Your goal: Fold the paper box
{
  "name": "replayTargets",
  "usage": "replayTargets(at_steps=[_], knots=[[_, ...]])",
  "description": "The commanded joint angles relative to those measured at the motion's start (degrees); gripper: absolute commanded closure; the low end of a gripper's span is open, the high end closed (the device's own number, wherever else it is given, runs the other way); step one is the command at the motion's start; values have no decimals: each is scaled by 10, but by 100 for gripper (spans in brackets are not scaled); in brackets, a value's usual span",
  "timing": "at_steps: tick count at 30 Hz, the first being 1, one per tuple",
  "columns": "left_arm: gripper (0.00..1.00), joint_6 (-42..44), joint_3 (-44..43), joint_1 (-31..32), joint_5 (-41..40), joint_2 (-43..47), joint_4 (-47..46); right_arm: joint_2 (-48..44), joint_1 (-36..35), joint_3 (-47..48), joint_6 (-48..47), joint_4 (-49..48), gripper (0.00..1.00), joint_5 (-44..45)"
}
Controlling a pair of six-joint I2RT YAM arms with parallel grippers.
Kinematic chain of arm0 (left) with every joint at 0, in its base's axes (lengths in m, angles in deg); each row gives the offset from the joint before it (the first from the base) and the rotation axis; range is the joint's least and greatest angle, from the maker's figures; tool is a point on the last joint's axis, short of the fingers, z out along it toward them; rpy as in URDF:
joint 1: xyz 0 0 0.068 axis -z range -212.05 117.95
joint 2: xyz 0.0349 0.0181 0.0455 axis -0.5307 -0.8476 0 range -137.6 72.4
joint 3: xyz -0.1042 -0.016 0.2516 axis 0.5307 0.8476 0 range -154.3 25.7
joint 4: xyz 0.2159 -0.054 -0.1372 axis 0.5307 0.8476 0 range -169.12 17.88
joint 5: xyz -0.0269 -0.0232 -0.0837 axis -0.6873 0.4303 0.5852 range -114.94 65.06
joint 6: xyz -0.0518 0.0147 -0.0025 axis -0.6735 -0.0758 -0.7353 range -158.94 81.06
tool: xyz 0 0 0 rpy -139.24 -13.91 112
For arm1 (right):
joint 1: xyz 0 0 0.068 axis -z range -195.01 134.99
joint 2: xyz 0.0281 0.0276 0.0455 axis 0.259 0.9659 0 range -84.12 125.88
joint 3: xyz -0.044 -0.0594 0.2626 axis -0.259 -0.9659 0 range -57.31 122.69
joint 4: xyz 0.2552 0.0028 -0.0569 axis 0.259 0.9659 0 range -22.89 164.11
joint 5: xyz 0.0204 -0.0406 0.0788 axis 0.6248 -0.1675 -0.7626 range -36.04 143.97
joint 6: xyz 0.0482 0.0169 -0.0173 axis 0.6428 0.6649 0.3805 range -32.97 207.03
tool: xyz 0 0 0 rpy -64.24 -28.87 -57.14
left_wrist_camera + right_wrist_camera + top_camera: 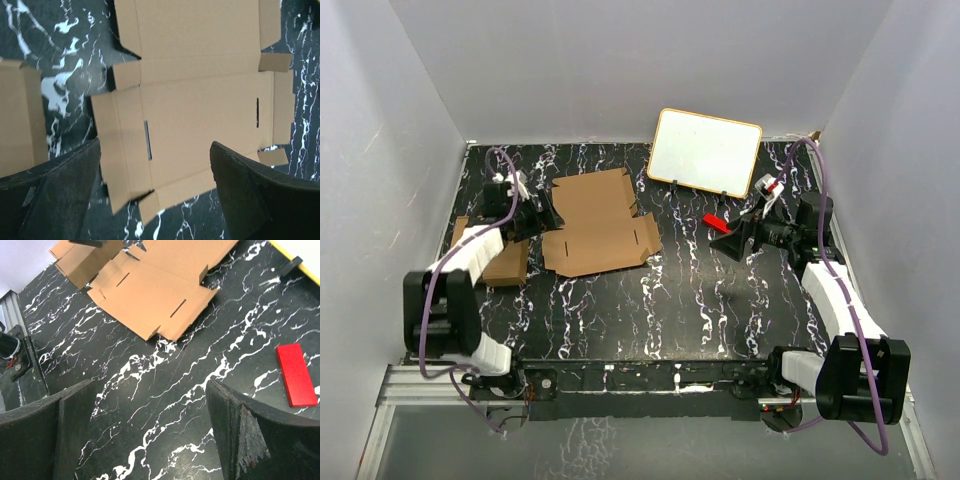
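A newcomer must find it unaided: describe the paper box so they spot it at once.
On the black marbled table, look left of centre, just right of the left gripper. The paper box is the flat brown sheet with slots and notched flaps; the brown carton at the left edge is folded, not flat.

The paper box (600,222) is 1 flat sheet of plain brown cardboard. It lies unfolded on the black table (650,310), left of the middle. It has fold lines, thin slots and small flaps along its edges.
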Motion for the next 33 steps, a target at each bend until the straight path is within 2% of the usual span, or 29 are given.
replayTargets(at_steps=[1,10,13,15,22,33], knots=[[15,1,-69,-8,53,-96,-46,-6,7,3,-12,-84,1,-39],[33,-7,-208,-19,71,-251,-23,8,7,8,-18,-73,1,-29],[49,-17,-249,-19,72,-292,-14,5,7,8,-20,-72,1,-28],[56,-22,-280,-19,78,-321,-1,3,7,8,-22,-71,1,-27],[58,-23,-316,-19,50,-355,32,3,7,8,-23,-71,1,-25],[57,-5,-298,-20,15,-328,32,5,7,8,-24,-72,1,-28]])
